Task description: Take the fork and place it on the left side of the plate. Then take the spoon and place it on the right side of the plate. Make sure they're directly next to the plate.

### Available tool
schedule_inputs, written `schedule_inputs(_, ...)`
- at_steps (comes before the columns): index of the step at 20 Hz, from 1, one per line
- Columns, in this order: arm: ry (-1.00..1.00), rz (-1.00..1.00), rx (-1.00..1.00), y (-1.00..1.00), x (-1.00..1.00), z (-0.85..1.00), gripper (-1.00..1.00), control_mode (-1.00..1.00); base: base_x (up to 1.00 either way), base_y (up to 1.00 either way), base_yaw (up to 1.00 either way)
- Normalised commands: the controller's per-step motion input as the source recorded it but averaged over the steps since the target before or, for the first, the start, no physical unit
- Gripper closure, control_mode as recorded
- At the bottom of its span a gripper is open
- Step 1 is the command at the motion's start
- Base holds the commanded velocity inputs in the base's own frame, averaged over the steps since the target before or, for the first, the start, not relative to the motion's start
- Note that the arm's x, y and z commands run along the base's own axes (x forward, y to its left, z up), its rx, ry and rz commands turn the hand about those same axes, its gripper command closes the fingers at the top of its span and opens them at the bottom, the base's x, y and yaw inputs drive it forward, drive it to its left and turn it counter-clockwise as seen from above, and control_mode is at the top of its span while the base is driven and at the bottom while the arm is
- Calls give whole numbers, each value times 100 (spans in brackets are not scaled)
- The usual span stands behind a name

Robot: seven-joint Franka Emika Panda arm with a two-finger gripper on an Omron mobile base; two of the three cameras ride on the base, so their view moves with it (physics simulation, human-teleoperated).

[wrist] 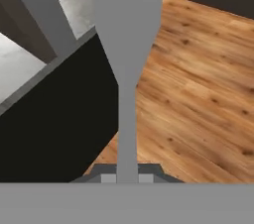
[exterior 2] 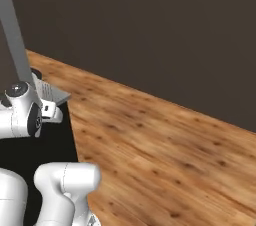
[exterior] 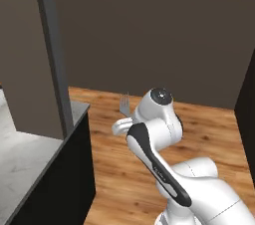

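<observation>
In the hand view the fork (wrist: 127,44) fills the middle, a light grey metal piece with its tines up and its thin handle running down between my gripper's (wrist: 127,172) two dark tips, which are shut on it. From the left base view, the fork's tines (exterior: 124,102) stick up just left of the arm's wrist, over the wooden floor and beside the counter's corner. The plate and the spoon are out of view.
A counter with a pale marble top (exterior: 25,159) and a black side (exterior: 69,179) stands to the left. A grey post (exterior: 52,55) rises from it. Wooden floor (exterior: 209,129) spreads to the right, up to a dark wall (exterior: 159,30).
</observation>
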Motion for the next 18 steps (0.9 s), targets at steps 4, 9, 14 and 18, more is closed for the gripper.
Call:
schedule_inputs(4,0,0,0,0,0,0,100,100,75,-62,27)
schedule_inputs(9,0,0,0,0,0,0,100,100,88,-53,33)
schedule_inputs(14,0,0,0,0,0,0,100,100,84,-44,39)
schedule_inputs(18,0,0,0,0,0,0,100,100,73,-39,43)
